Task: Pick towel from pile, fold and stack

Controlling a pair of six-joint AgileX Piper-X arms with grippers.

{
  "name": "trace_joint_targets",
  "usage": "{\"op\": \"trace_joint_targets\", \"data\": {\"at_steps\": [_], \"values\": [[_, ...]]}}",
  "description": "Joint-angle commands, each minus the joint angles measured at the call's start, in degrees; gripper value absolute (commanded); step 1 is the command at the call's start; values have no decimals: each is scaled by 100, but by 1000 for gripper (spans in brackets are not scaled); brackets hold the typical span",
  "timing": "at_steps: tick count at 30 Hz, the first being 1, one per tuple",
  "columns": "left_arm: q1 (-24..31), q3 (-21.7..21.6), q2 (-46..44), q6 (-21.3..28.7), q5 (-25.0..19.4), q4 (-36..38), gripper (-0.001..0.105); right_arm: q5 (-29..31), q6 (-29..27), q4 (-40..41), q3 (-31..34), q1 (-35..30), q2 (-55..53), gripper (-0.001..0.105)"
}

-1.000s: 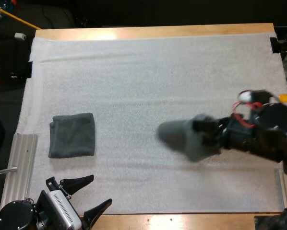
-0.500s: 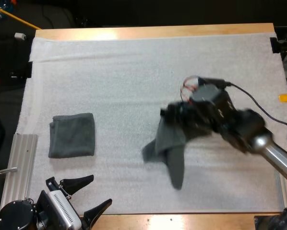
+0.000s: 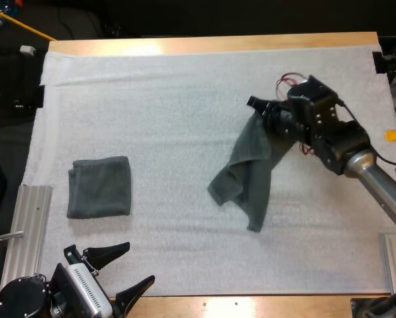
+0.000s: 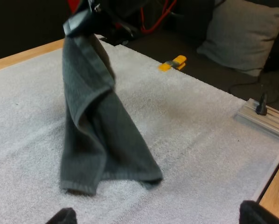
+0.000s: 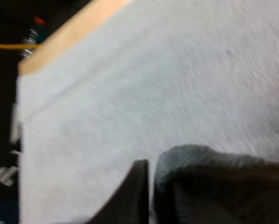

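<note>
The right claw (image 3: 261, 112) pinches the top of the towel (image 3: 247, 175), which hangs long-ways down below it with its bottom end on the white mat (image 3: 185, 99), far from the wide-open left claw (image 3: 140, 262) near the folded towel (image 3: 99, 186).

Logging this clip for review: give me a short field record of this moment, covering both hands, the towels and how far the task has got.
right hand: shut on the top of the hanging towel, raised over the right half of the mat
hanging towel: unfolded, draped down, lower end touching the mat
folded towel: flat on the mat's left side, apart from both hands
left hand: open, holding nothing, by the mat's near left corner
task stage: one towel picked up, its fold not yet done
</note>
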Motion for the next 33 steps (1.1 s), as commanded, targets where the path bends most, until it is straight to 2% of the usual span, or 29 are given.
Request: {"op": "trace_joint_targets", "data": {"at_steps": [1,4,5,6,9,12,15,20,23,28,33], "values": [[-26,-7,19,-52,41,24,66,-165,-18,-239,-40,-72,-67,32],[-26,-7,19,-52,41,24,66,-358,-81,-325,-40,-183,-67,65],[-26,-7,19,-52,41,24,66,-426,-175,-296,-40,-202,-67,73],[-26,-7,19,-52,41,24,66,-450,-214,-252,-40,-205,-67,76],[-26,-7,19,-52,41,24,66,-431,-221,138,-40,-205,-90,73],[-26,-7,19,-52,41,24,66,-291,-335,918,-40,-205,-90,69],[-26,-7,19,-52,41,24,66,210,-895,1983,-40,-205,-90,69],[-26,-7,19,-52,41,24,66,1416,-2122,3828,-24,-205,-94,69],[-26,-7,19,-52,41,24,66,1652,-2387,4475,-24,-205,-94,69],[-26,-7,19,-52,41,24,66,1655,-2429,4998,-24,6,-130,69],[-26,-7,19,-52,41,24,66,1631,-2395,4987,-24,704,-172,69]]}}
